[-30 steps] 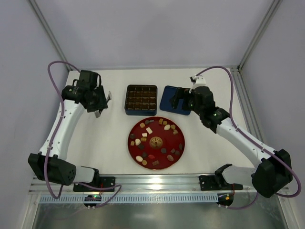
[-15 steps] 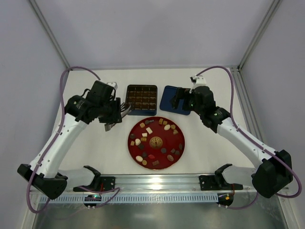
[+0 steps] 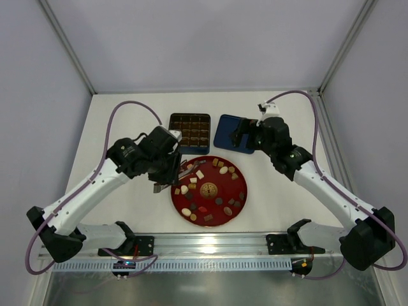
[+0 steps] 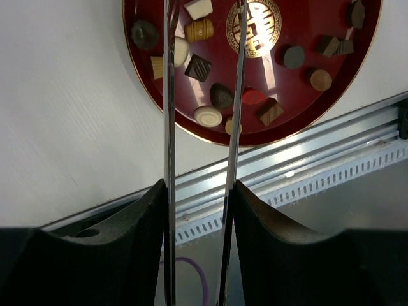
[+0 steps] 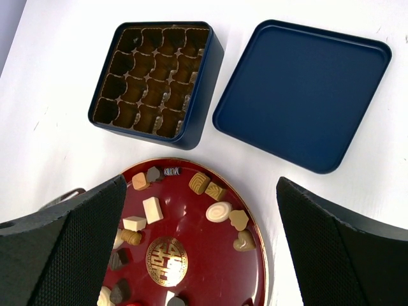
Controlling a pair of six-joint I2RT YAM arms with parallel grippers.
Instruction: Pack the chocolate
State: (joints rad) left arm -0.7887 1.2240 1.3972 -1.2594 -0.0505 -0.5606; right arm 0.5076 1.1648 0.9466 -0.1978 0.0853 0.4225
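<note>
The chocolate (image 4: 199,29) lies scattered on the red plate (image 4: 299,101), which sits on the tabletop (image 3: 127,121) in front of the dark blue box (image 5: 205,95) and its lid (image 5: 299,95). The cells of the box that can be seen look unfilled, so the packing seems barely begun.

The left pincer (image 3: 186,168) is by far the nearer one. Its two thin blades reach in over the plate's left rear rim and stand apart, roughly parallel, with nothing caught between them where they show. Their tips run off the top of the wrist view. In that view a white square piece (image 4: 197,7) and the tan barrel-shaped piece just below it lie inside the gap, touching neither blade. The barrel's long axis runs across from blade to blade, so closing on it would likely pinch it end to end.

The left arm stretches diagonally from its base at the near left, with the wrist turned so the blades point mostly down at the plate.

The right pincer (image 5: 201,191) hangs released, fingers wide, above the lid's near side and farther from the pieces.
</note>
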